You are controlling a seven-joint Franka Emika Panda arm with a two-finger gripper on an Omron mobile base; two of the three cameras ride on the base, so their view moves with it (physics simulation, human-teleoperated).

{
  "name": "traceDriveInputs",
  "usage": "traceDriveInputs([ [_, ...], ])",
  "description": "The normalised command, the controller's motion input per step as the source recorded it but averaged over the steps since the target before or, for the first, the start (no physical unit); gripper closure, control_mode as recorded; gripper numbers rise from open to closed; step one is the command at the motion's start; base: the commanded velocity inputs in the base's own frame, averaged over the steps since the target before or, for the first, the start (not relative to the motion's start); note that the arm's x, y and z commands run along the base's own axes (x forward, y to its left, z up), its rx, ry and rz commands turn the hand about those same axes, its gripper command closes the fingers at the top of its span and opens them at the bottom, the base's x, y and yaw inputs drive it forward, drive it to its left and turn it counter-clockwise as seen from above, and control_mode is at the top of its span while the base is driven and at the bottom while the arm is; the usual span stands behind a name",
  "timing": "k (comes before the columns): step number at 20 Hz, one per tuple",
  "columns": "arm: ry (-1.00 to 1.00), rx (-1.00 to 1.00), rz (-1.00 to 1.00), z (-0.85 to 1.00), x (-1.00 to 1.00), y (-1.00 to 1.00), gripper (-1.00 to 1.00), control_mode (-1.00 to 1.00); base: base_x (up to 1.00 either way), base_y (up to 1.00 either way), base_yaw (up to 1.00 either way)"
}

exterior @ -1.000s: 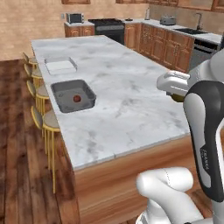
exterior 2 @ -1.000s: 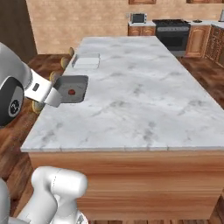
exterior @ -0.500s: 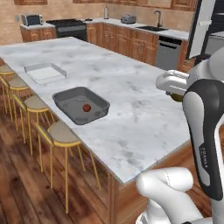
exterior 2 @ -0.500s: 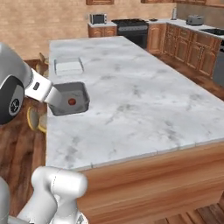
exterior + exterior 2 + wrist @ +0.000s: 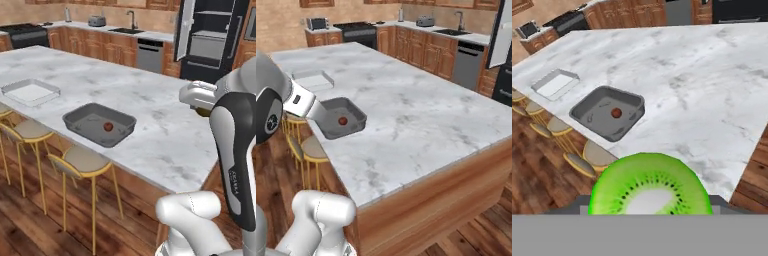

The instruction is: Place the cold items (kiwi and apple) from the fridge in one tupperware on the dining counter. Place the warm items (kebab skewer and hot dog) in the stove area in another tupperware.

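My pincer is gripping the green sliced kiwi. The small red apple is lying in the dark grey tupperware on the marble bench; the kiwi and warm items are remaining.

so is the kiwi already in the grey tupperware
No, the kiwi sits close up at the fingers in the hand view, while the grey tupperware on the counter holds just the apple.
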Motion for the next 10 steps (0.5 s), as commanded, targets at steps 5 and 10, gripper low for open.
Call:
traceDriveInputs([
  [5,0.00,0.00,0.00,0.00,0.00,0.00,1.00,1.00,0.36,1.00,-0.54],
  [10,0.00,0.00,0.00,0.00,0.00,0.00,1.00,1.00,0.17,1.00,-0.34],
])
